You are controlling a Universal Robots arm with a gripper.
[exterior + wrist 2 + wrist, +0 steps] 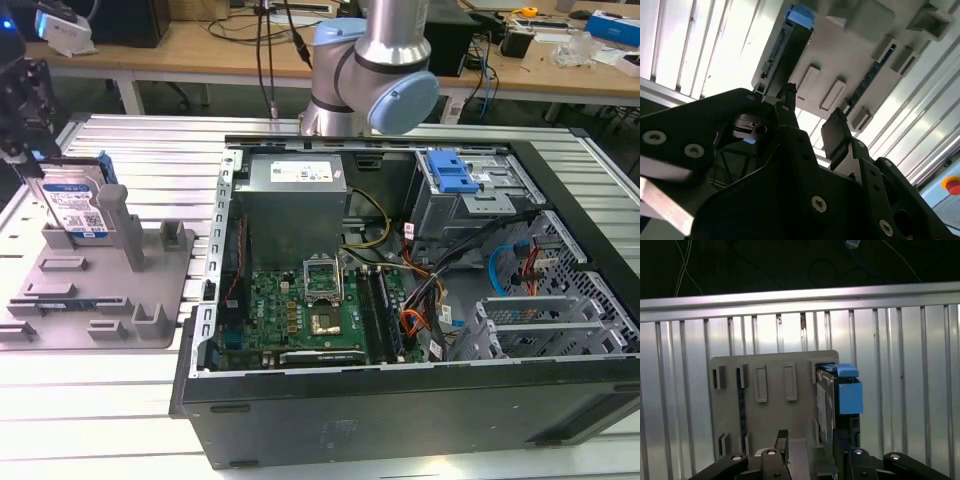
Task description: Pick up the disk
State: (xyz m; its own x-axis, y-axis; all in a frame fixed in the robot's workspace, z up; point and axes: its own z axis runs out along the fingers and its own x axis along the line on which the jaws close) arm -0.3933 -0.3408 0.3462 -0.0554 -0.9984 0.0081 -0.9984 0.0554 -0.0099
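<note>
The disk [75, 205] stands upright on its edge in the grey fixture [100, 290], at the exterior view's left, its white-and-blue label facing forward. A blue rail [847, 390] runs along its side in the first wrist view, and its blue end [800, 16] shows in the second wrist view. My black gripper [20, 110] hangs just above and beside the disk. It is open, with nothing between its fingers [837, 135]. In both wrist views the disk lies ahead of the fingertips and one of them overlaps its near end.
An open computer case [400, 280] fills the middle and right of the ribbed metal table [150, 150]. It holds a motherboard, cables and a blue-topped drive cage [450, 170]. The arm's base [380, 70] rises behind it. The fixture has upright posts [120, 225] beside the disk.
</note>
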